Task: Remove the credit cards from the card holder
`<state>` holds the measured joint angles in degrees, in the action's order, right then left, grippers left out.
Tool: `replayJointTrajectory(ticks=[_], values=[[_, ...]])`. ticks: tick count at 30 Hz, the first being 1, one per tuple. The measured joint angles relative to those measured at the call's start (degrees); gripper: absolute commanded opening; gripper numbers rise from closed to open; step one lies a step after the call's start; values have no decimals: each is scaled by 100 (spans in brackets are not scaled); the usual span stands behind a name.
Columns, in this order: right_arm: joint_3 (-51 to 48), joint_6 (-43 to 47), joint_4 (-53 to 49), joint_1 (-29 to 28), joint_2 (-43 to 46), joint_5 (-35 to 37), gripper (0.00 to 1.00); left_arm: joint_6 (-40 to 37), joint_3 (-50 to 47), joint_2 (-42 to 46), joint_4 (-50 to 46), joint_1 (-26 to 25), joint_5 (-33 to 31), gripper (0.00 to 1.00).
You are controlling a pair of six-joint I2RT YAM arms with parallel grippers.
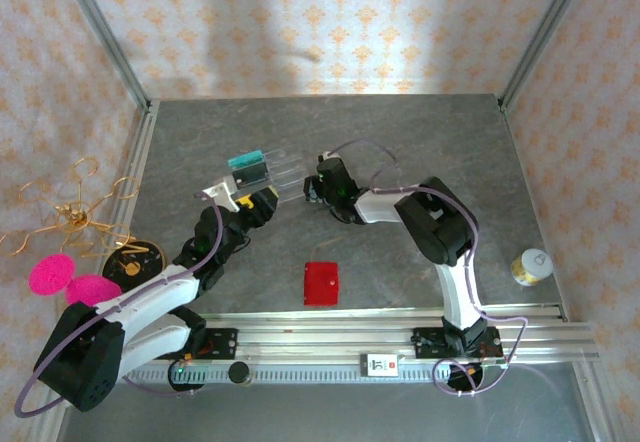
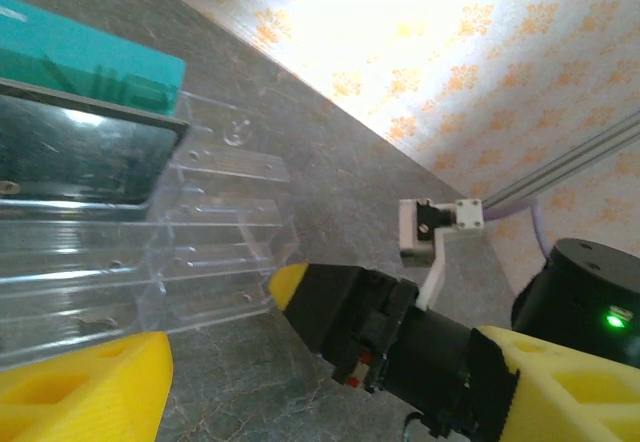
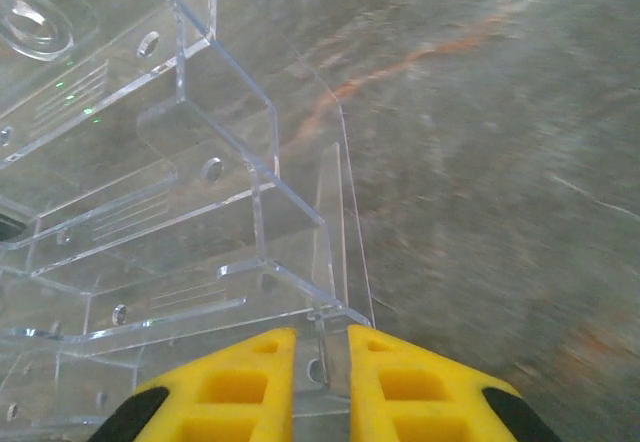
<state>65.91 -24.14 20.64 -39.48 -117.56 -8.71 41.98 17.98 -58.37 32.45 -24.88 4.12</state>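
Two grippers at clear tray [image 1: 285, 174] edge: right gripper [image 3: 322, 347] clamps it, left gripper [image 1: 262, 198] open; red object [image 1: 321, 282] alone on table [image 1: 430, 142].

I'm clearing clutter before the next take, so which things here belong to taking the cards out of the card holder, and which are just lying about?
For the job: clear card holder, holding a teal card and a black card.

Just lying about: flat red object; gold wire ornament; pink pom-poms; black disc; small gold tub.
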Motion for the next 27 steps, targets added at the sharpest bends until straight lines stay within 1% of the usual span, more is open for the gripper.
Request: replayJointTrajectory(ticks=[7, 13, 15, 19, 24, 26, 27], values=[[-903, -404, -492, 0, 876, 901, 14, 31, 0, 0, -57, -26, 50, 78], [-1711, -721, -782, 0, 1670, 1325, 13, 133, 0, -9, -57, -101, 192, 77], [-1939, -822, -859, 0, 1910, 1416, 13, 157, 0, -13, -59, -120, 212, 77], [-2350, -981, -973, 0, 2323, 1515, 17, 173, 0, -13, -61, -181, 236, 78], [-2658, -1139, -1012, 0, 2557, 1530, 20, 173, 0, -103, -74, -328, 258, 77], [-2747, -1209, -1016, 0, 2627, 1493, 23, 173, 0, -157, -120, -361, 271, 77], [-2800, -1237, -1014, 0, 2671, 1473, 26, 173, 0, -179, -144, -365, 278, 78]])
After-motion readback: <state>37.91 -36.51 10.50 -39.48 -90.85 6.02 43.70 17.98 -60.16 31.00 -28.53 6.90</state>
